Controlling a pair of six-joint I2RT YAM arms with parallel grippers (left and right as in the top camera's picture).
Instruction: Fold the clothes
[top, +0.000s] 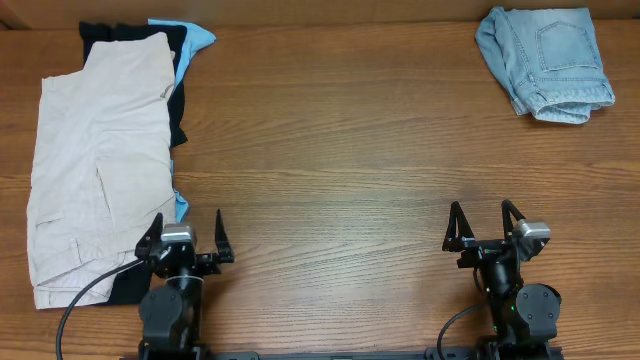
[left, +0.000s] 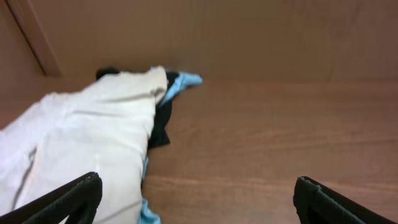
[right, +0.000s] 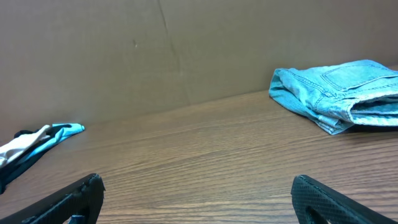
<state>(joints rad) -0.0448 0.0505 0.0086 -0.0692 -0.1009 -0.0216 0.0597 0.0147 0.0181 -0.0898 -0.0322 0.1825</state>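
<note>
Folded light-blue denim shorts (top: 545, 62) lie at the far right corner of the table, back pocket up; they also show in the right wrist view (right: 339, 94). Beige cargo shorts (top: 95, 160) lie spread on top of a pile at the left, over a black garment (top: 178, 110) and a bright-blue garment (top: 200, 38). The beige shorts also show in the left wrist view (left: 87, 143). My left gripper (top: 186, 232) is open and empty at the front left, beside the pile's lower edge. My right gripper (top: 486, 225) is open and empty at the front right.
The wooden table (top: 340, 150) ends at a brown back wall (right: 186, 50). Cables run from both arm bases at the front edge.
</note>
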